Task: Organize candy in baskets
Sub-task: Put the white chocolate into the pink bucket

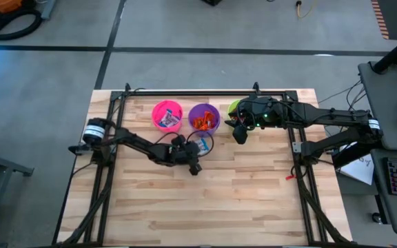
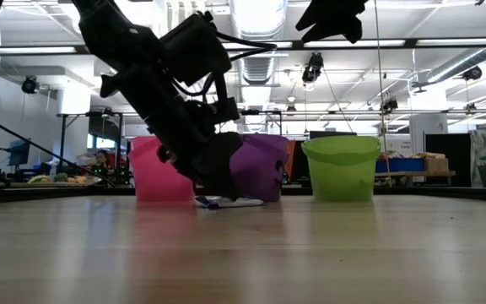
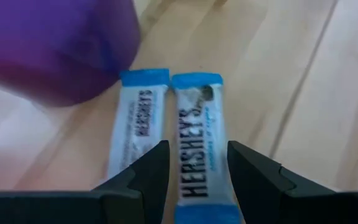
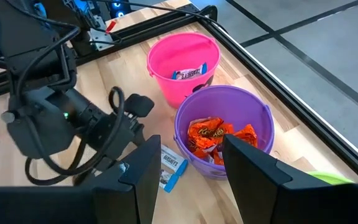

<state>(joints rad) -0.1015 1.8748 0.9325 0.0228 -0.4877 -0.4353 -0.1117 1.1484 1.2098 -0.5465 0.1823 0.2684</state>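
Note:
Two blue-and-white candy bars [image 3: 135,124] lie flat side by side on the table, against the foot of the purple bucket [image 3: 55,43]. My left gripper [image 3: 197,152] is low over them and open. Its fingers stand on either side of the bar farther from the bucket [image 3: 197,130], with a small gap on each side. My right gripper [image 4: 191,186] is open and empty, high above the table beside the green bucket [image 1: 233,107]. The pink bucket [image 4: 182,59] holds blue-and-white bars [image 4: 188,73]. The purple bucket [image 4: 222,134] holds orange candy [image 4: 219,137].
The three buckets stand in a row near the table's far edge: pink [image 1: 167,114], purple [image 1: 203,117], green. The left arm [image 1: 136,145] reaches across the table from the left. Bare wood [image 1: 205,207] fills the near half. A black frame rail [image 1: 205,91] runs along the far edge.

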